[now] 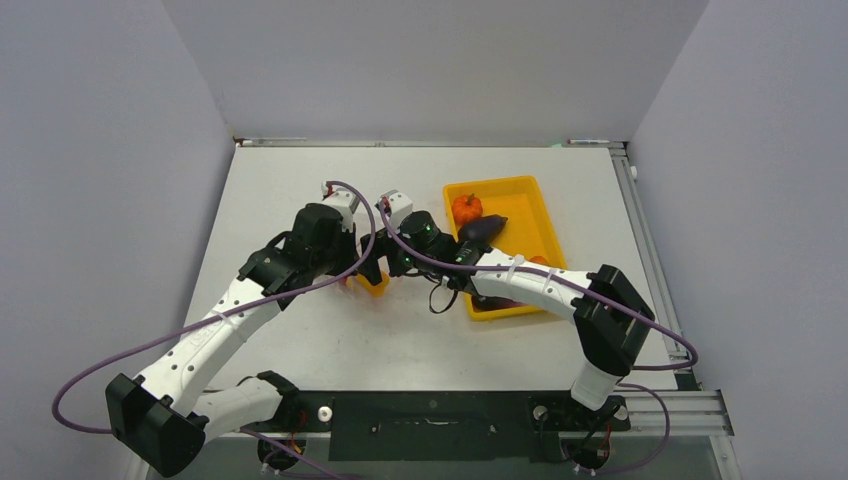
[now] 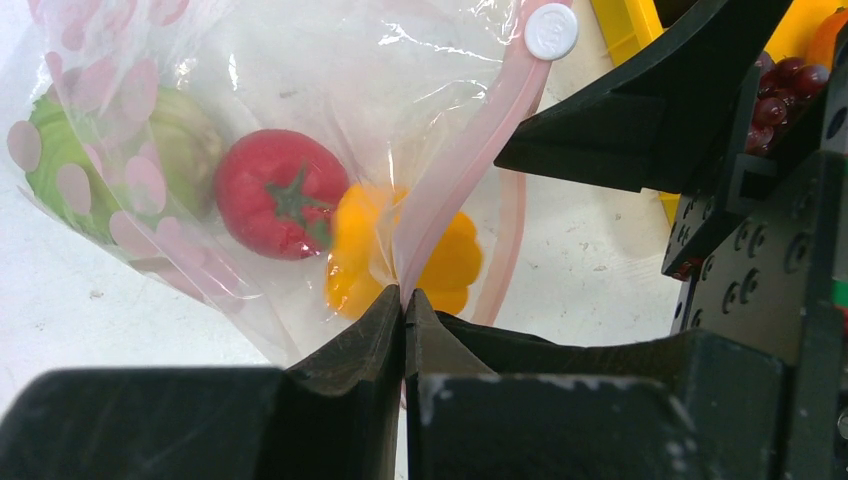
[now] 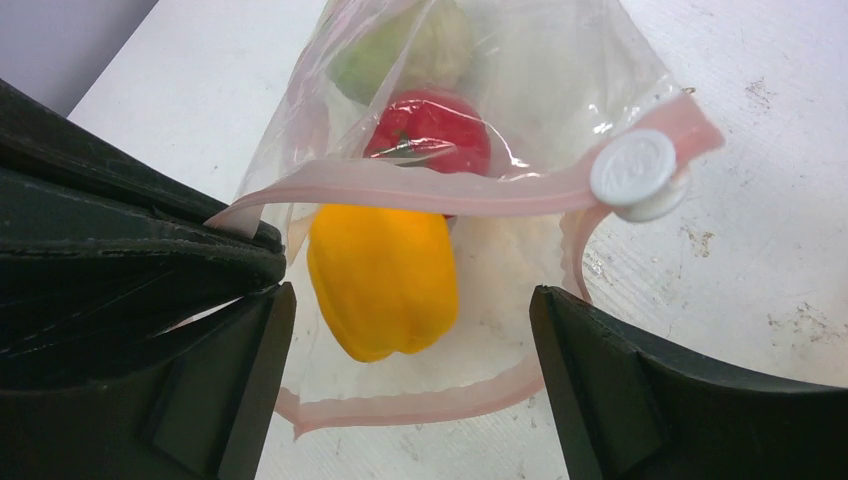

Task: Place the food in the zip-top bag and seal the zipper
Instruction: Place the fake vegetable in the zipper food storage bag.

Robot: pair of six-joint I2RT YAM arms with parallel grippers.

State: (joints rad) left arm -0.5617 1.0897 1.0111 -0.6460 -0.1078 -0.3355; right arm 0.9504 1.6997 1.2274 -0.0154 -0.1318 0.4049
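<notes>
Loading, partway, on the bench (image 1: 330, 340). In the tray (image 1: 525, 200): pumpkin (image 1: 466, 208), eggplant (image 1: 484, 229), grapes (image 2: 785, 85), yet to go. Just left of it, the bag (image 2: 330, 80), already holding pepper (image 3: 385, 275), tomato (image 2: 275, 190) and a green piece (image 2: 185, 140). Left claw (image 2: 404, 300) pinching the zipper (image 3: 440, 190), mouth agape. Right claw (image 3: 410, 292) spread, empty, at the mouth. Next, probably: over to the tray for another piece, with the mouth held open.

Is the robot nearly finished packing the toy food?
About halfway. Done: a green piece, tomato and yellow pepper lie inside the bag. In hand: the left claw pinches the zipper while the open right claw straddles the pepper. Left: pumpkin, eggplant and grapes wait in the tray, and the zipper is unsealed.
</notes>
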